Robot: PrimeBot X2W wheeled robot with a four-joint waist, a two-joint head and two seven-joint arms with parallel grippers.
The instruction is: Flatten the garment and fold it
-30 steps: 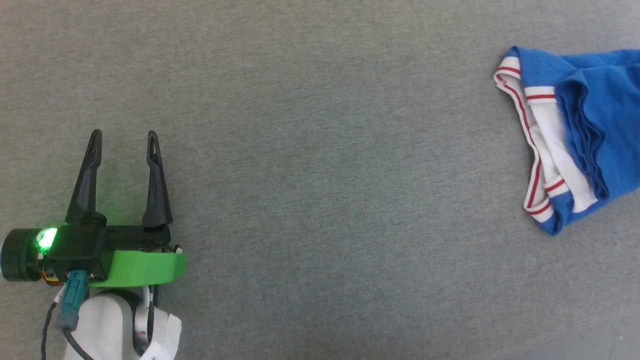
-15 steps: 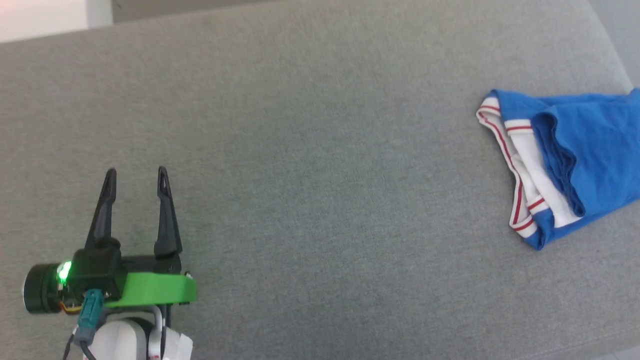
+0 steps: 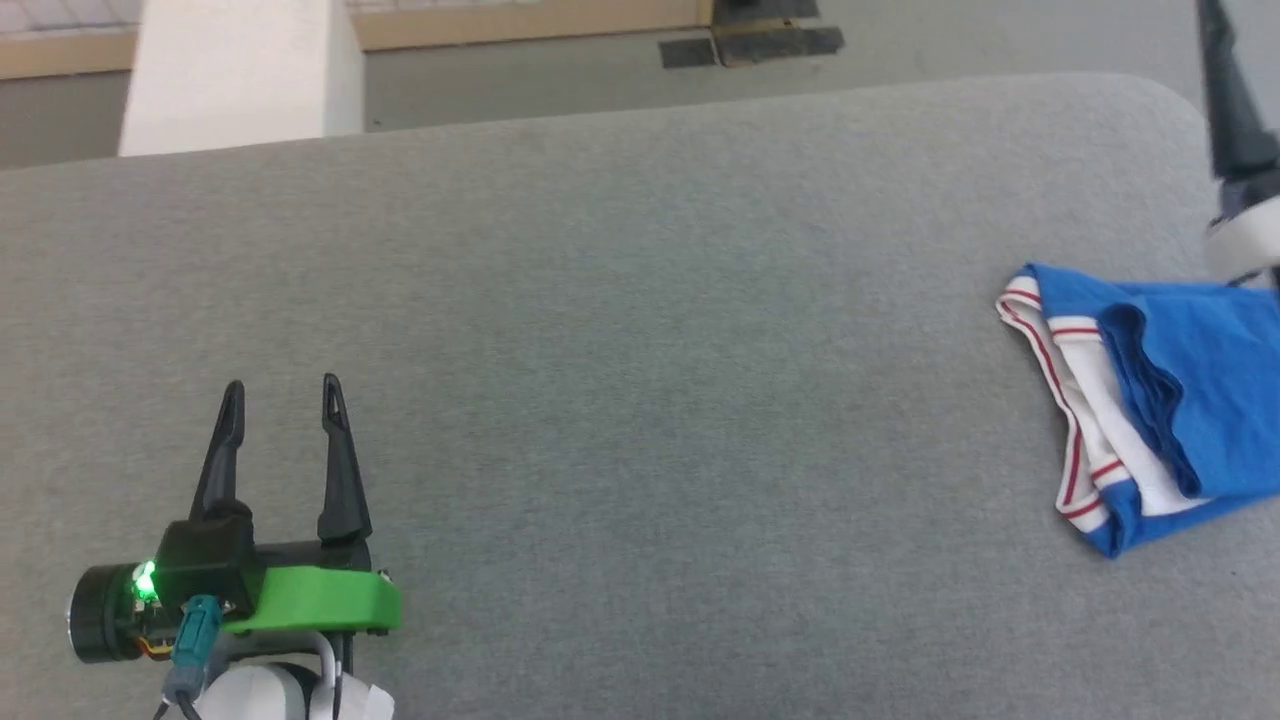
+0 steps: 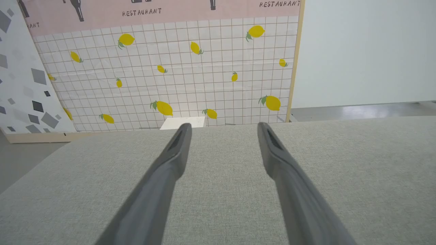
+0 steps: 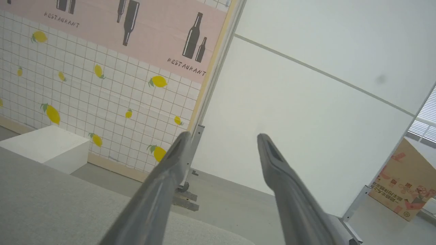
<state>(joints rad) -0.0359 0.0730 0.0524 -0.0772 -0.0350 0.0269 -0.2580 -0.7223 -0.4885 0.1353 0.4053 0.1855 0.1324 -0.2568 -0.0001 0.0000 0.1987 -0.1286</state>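
Note:
The garment (image 3: 1170,400), royal blue with white sleeve cloth and red-striped white trim, lies folded on the grey cloth-covered table (image 3: 640,330) at the right edge of the head view. It runs out of view on the right. My left gripper (image 3: 281,388) hovers open over bare table at the lower left, far from the garment, and it is empty in the left wrist view (image 4: 223,125) too. My right gripper (image 5: 222,136) is open and empty, raised and pointing past the table's far edge. One of its dark fingers (image 3: 1228,100) rises just above the garment.
Beyond the table's far edge is grey floor with a white block (image 3: 235,75) on it. A lemon-patterned tiled wall panel (image 4: 170,68) stands behind. A cardboard box (image 5: 405,183) sits on the floor at the right. The table's far right corner (image 3: 1170,95) is rounded.
The head camera has tilted up, bringing the table's far edge and the floor into view. A finger and the pale wrist of my right arm now show above the garment. The left gripper stays open.

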